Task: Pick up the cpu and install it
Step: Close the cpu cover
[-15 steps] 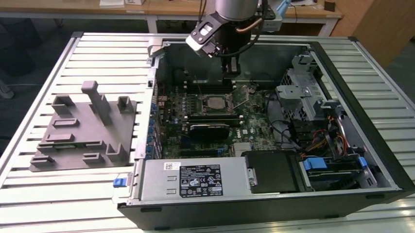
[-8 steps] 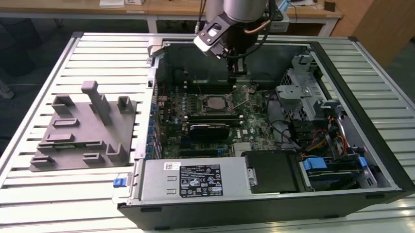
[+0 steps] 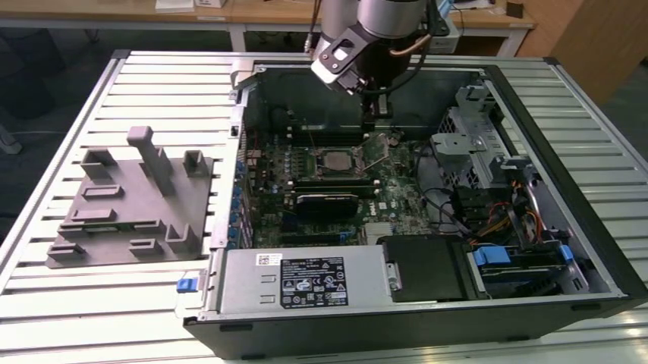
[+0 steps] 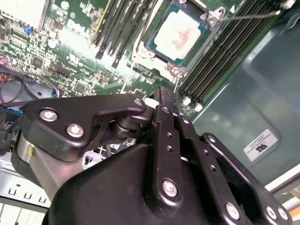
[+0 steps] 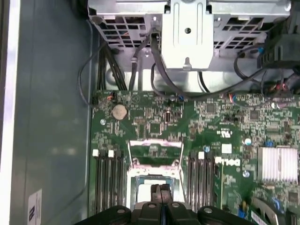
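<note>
Sitting in socket, cpu, inside open case, claw closed nearby

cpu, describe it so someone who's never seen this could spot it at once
Look inside the open computer case at the green circuit board on its floor. Between rows of long dark memory slots sits the cpu: the one flat, pale silver square, ringed by a metal frame.

The tray lies on the table to the exterior view's left of the computer case, with the cpu seated in the socket inside.
</note>
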Available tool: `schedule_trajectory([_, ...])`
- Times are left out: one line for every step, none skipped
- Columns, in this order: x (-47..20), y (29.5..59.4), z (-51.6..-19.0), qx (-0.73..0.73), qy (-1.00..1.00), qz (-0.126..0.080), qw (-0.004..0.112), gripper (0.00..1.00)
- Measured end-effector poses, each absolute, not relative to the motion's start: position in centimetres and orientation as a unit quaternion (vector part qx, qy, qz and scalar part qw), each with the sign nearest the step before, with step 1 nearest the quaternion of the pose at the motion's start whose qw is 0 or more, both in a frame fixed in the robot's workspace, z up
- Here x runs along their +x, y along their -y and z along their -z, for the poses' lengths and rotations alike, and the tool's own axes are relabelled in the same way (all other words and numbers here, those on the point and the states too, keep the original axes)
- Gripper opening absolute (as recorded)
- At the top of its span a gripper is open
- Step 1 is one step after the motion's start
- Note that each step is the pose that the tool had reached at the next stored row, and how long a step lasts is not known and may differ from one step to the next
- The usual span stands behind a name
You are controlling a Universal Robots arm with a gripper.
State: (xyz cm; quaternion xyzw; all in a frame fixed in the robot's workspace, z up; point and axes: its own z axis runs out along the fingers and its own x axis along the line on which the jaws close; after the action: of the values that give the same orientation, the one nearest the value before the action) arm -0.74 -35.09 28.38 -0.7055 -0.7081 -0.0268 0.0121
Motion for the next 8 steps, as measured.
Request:
schedule_trajectory([-0.6, 35.1, -28.3, -0.705, 0.708, 0.027, 0.012, 0.11])
schedule_trajectory([-0.4, 35.1, -28.1, -0.705, 0.709, 0.027, 0.012, 0.11])
schedule_trajectory([-0.2, 35.1, -28.0, -0.703, 0.71, 0.027, 0.012, 0.11])
schedule_trajectory([-0.1, 35.1, -27.9, -0.702, 0.712, 0.027, 0.012, 0.11])
schedule_trajectory([0.0, 35.1, -27.8, -0.7, 0.714, 0.027, 0.012, 0.11])
schedule_trajectory([0.1, 35.1, -27.7, -0.699, 0.714, 0.027, 0.012, 0.11])
schedule_trajectory([0.3, 35.1, -27.7, -0.699, 0.714, 0.027, 0.012, 0.11])
schedule_trajectory([0.6, 35.1, -27.6, -0.699, 0.714, 0.026, 0.012, 0.11])
